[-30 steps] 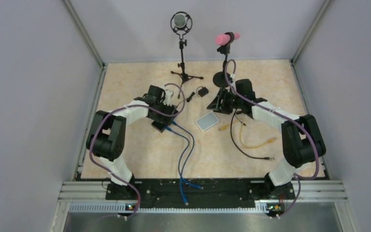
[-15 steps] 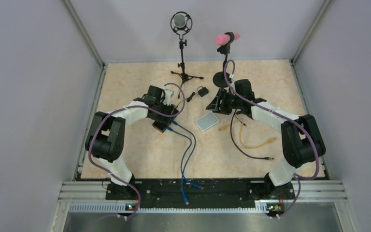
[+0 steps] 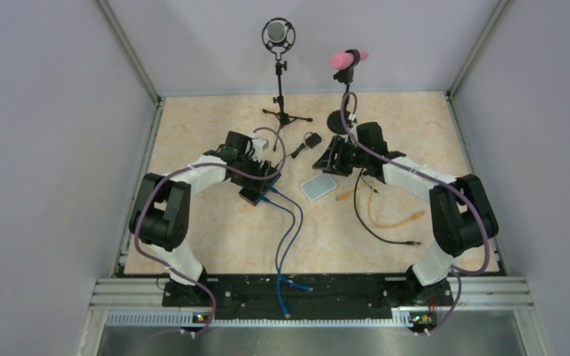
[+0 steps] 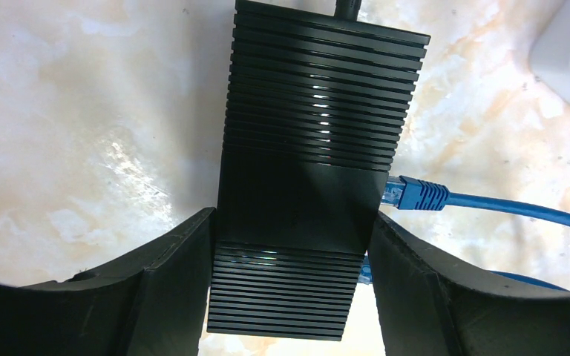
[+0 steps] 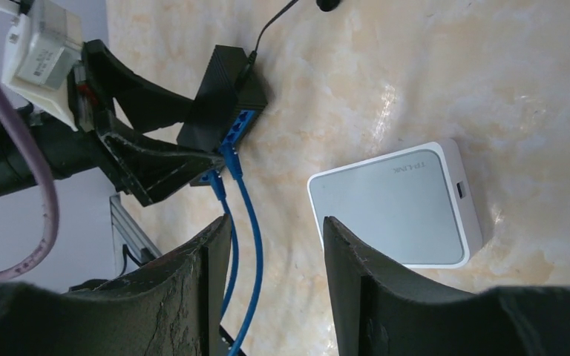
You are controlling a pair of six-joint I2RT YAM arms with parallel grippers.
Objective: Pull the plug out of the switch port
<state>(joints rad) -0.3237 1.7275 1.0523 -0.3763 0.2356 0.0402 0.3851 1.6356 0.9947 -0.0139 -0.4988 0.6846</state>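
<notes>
top view high behind, wrist views close (both show switch (image 4: 315, 133))

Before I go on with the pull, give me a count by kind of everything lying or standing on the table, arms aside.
Blue network cables: 2
Yellow cable: 1
Thin black cable: 1
Black ribbed switch box: 1
White square router: 1
Small black power adapter: 1
Microphones on stands: 2
Total: 9

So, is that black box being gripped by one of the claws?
Yes, the fingers of the left gripper press against both sides of the black switch.
</notes>
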